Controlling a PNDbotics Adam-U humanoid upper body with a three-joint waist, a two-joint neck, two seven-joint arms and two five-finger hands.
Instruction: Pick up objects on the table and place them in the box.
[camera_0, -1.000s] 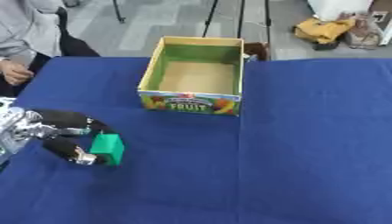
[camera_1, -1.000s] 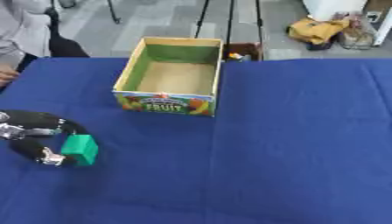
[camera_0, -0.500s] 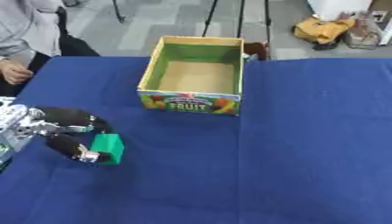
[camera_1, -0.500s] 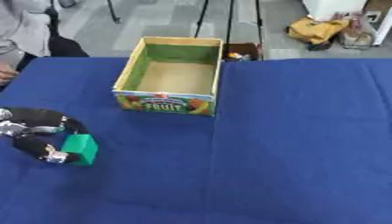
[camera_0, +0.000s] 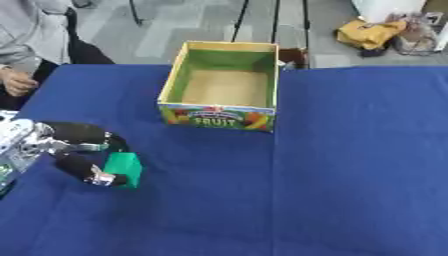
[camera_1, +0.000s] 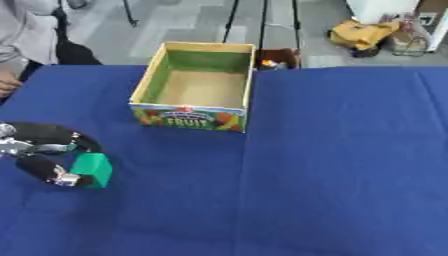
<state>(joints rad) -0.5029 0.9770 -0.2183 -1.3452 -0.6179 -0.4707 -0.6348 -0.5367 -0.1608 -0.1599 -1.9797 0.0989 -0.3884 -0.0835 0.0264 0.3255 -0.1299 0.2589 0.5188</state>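
At the lower left of the frame your left robot hand (camera_0: 79, 157) comes in from the left edge, its black fingers and thumb curled round the small green block (camera_0: 124, 169), pinching it from the left side. The block sits low over the blue cloth-covered desk (camera_0: 350, 175); you cannot tell whether it touches the cloth or is just lifted off it. Your right robot hand shows in neither view. Farther up, near the centre top of the frame, the open cardboard box with green inner walls and a printed fruit label on its front (camera_1: 188, 116) stands upright on the desk, well apart from the block, with only its bare brown floor showing inside.
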